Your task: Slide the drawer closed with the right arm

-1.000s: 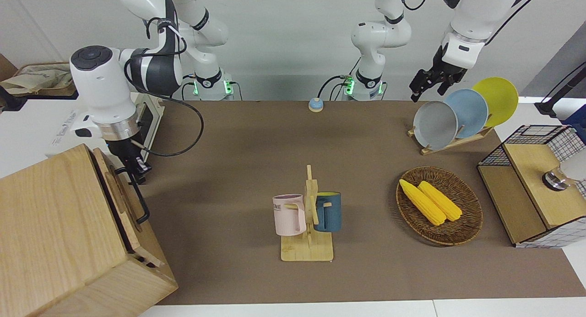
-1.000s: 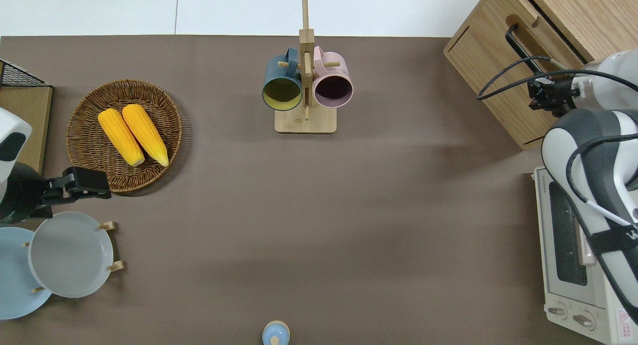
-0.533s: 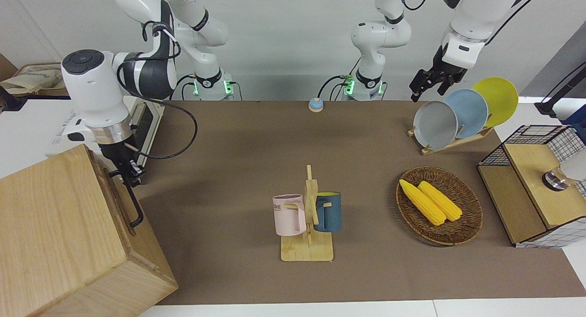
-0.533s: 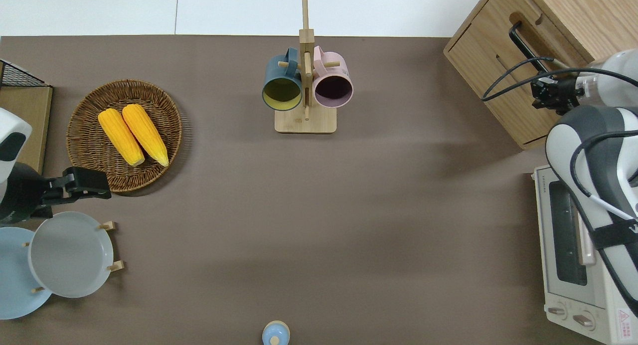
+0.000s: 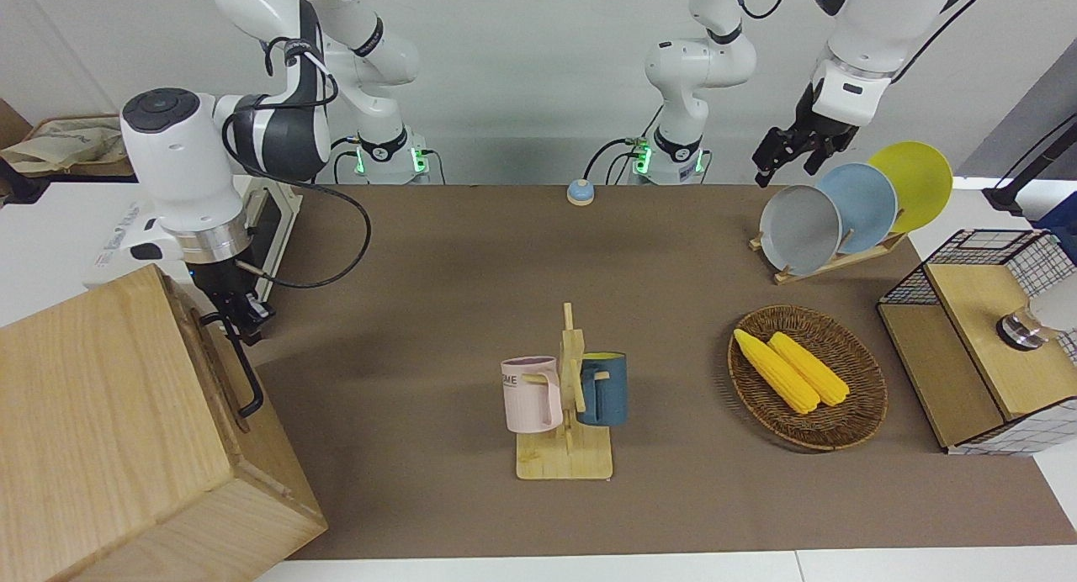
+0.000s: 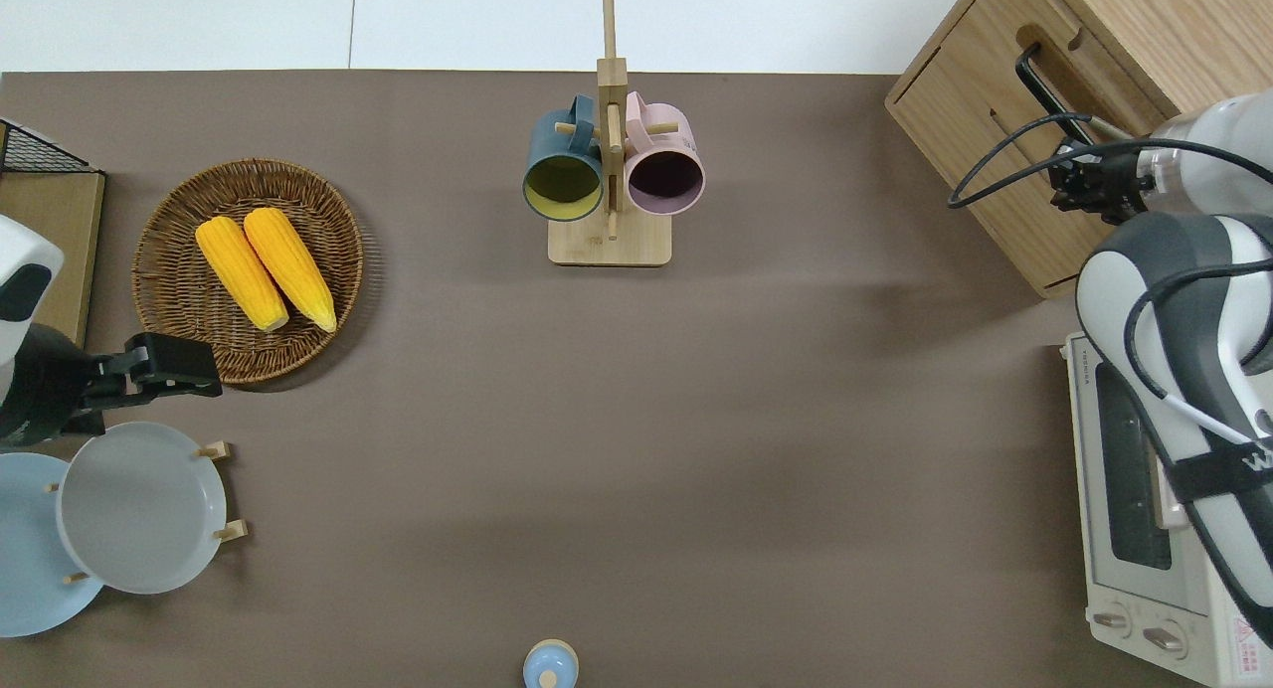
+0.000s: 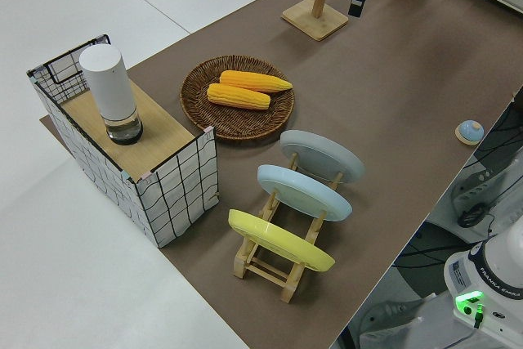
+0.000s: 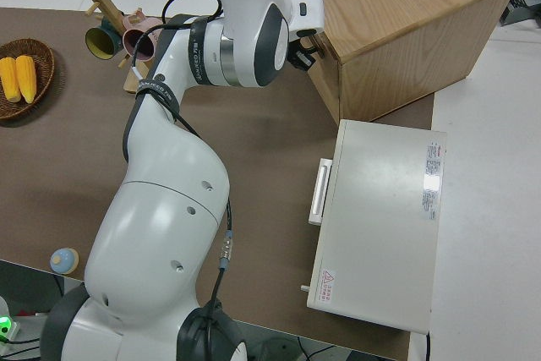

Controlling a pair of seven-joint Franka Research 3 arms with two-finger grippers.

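The pale wooden cabinet [image 5: 109, 414] stands at the right arm's end of the table. Its drawer [image 5: 210, 346] lies pushed in, the front level with the cabinet's face, and the black bar handle [image 5: 246, 372] sticks out from it. My right gripper [image 5: 244, 313] is at the handle's end nearer the robots, touching it or just off it. From above, the right gripper [image 6: 1069, 176] is over the cabinet's front beside the handle [image 6: 1039, 86]. The right side view shows the right gripper [image 8: 303, 50] at the cabinet [image 8: 397, 23]. The left arm is parked with its gripper [image 5: 770, 166] in the air.
A white oven [image 5: 269, 220] sits nearer the robots than the cabinet. A mug rack [image 5: 565, 397] with two mugs stands mid-table. Toward the left arm's end are a corn basket [image 5: 806, 378], a plate rack [image 5: 841, 208] and a wire-grid box [image 5: 976, 338].
The drawer stood partly out a second ago and has slid into the cabinet, the right gripper moving with it. Since then the gripper has eased slightly back toward the table's middle.
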